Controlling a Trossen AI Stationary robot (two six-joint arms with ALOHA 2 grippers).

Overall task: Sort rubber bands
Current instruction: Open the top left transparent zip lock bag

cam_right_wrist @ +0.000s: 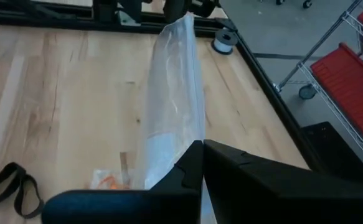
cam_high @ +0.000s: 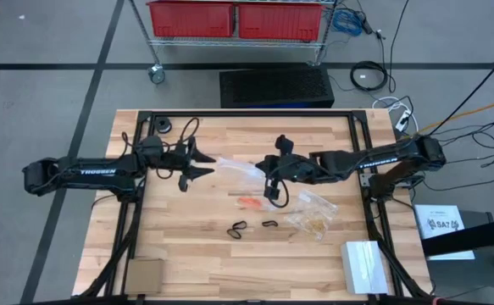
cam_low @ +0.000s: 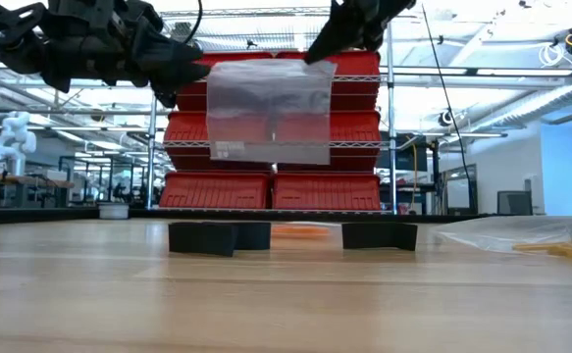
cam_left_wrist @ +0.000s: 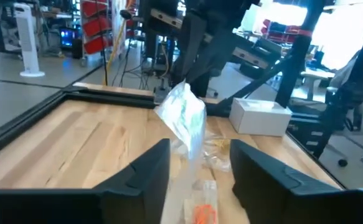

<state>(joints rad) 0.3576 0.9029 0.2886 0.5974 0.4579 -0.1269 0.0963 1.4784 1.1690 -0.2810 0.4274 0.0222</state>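
A clear plastic bag (cam_low: pixel 271 110) hangs in the air over the table's middle, between both grippers. My right gripper (cam_right_wrist: pixel 201 148) is shut on it. My left gripper (cam_left_wrist: pixel 200 149) is open, level with the bag's free upper corner (cam_high: pixel 223 161) and a short way to its left, touching nothing. On the wood below lie two black rubber bands (cam_high: pixel 236 228) (cam_high: pixel 269 224) and some orange-red ones (cam_high: pixel 249 203). The pale tan bands (cam_high: pixel 314 225) lie in a second clear bag (cam_high: pixel 313 210) flat on the table. My right gripper pinches the clear bag between its two fingers at the upper corner (cam_right_wrist: pixel 184 138) on the table's right side. The fingers (cam_low: pixel 337 31) slant down from above and from the right. The bag is lifted clear and hangs flat below the hold.
A white box (cam_high: pixel 365 265) sits at the near right corner and a brown square pad (cam_high: pixel 143 275) at the near left. A small black roll (cam_high: pixel 162 125) lies at the far left. Black frame rails (cam_high: pixel 367 169) border the table. Red bins on a shelf (cam_low: pixel 266 186) stand beyond the far edge.
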